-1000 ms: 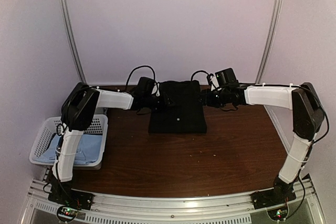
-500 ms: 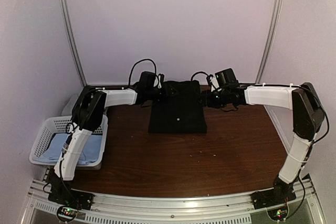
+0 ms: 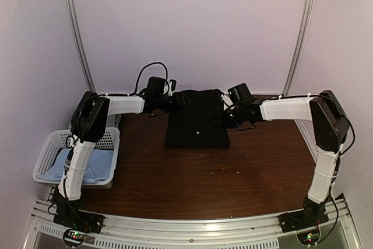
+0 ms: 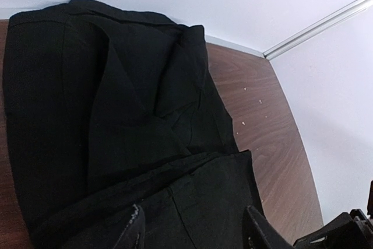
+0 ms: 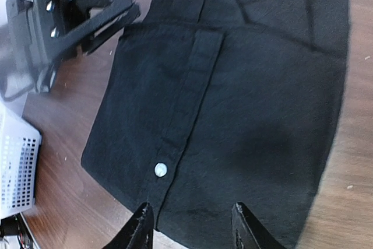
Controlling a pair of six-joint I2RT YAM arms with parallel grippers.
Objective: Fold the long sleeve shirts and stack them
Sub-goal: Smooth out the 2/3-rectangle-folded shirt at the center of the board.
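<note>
on the far bench (image 3: 250, 164), folded black shirt (image 3: 196, 123) lies between left pincer (image 4: 194, 228) and right pincer (image 5: 191, 225), both released; risk: snagged cloth may unfold.

top view: soft even light from above, rather dim; walls wash lilac. shirt (image 3: 196, 122) reads as a flat black patch, folds lost. pale glare on the near rail (image 3: 204, 225); wall poles (image 3: 77, 33) bow at the left and right edges. left wrist: bright far wall, cloth folds sharp, left fingers (image 4: 135, 228) out of focus. right wrist: smeared toward the edges, basket (image 5: 14, 167) blurred, button (image 5: 161, 169) crisp.
</note>
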